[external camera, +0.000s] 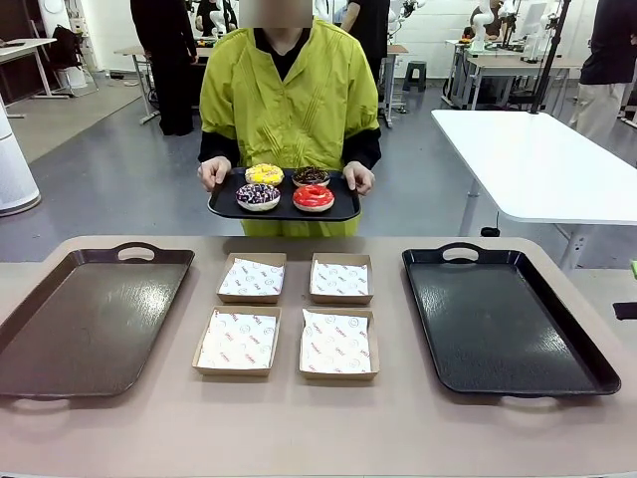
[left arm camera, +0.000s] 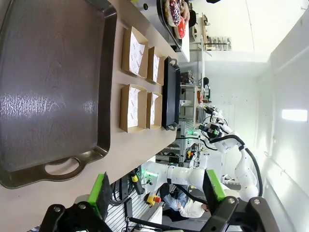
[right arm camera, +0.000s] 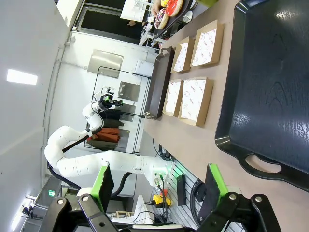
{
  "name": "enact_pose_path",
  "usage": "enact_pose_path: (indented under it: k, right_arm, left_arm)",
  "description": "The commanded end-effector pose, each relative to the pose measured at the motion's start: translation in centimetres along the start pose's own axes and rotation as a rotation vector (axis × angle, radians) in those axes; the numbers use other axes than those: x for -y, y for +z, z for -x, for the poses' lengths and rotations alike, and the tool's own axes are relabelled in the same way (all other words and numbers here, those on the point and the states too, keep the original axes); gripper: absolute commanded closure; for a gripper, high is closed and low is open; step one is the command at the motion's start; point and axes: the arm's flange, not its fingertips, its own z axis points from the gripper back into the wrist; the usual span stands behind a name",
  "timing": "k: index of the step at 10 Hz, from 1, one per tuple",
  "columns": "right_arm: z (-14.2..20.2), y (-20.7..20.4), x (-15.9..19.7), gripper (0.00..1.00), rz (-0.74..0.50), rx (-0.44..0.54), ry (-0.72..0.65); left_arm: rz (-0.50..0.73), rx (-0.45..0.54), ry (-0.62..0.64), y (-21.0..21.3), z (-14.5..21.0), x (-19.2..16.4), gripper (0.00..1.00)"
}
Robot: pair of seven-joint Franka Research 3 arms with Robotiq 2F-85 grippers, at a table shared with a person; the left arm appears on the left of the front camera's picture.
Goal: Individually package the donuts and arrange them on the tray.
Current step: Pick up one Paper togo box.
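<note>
Table: left tray lies at the robot's left side and right tray at its right, well apart. Between them sit four boxes in a two-by-two block, two nearer the robot and two farther, each with a paper sheet inside. Beyond the table's far edge stands a person holding a small tray. On it are the donuts, two in front, two behind.

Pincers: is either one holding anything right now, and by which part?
Neither. The left pincer and right pincer stand open and empty. The person's hands grip the small black tray of donuts by its two side edges.
</note>
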Motion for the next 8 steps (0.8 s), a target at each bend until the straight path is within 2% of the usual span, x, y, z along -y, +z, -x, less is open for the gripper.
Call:
enact_pose_path:
  k: [1,4,6,8]
  right_arm:
    - [0.0,0.1,0.0,0.00,-0.006,0.005,0.006]
    - [0.0,0.1,0.0,0.00,-0.006,0.005,0.006]
    - [0.0,0.1,0.0,0.00,-0.006,0.005,0.006]
    - [0.0,0.1,0.0,0.00,-0.006,0.005,0.006]
  left_arm:
    - [0.006,0.005,-0.005,0.2,0.1,0.1,0.00]
    - [0.000,0.000,0.000,0.0,0.0,0.0,0.00]
    - [-0.104,0.041,-0.036,-1.1,-1.6,5.0,0.00]
    - [-0.232,0.058,-0.076,-5.1,-4.7,11.1,0.00]
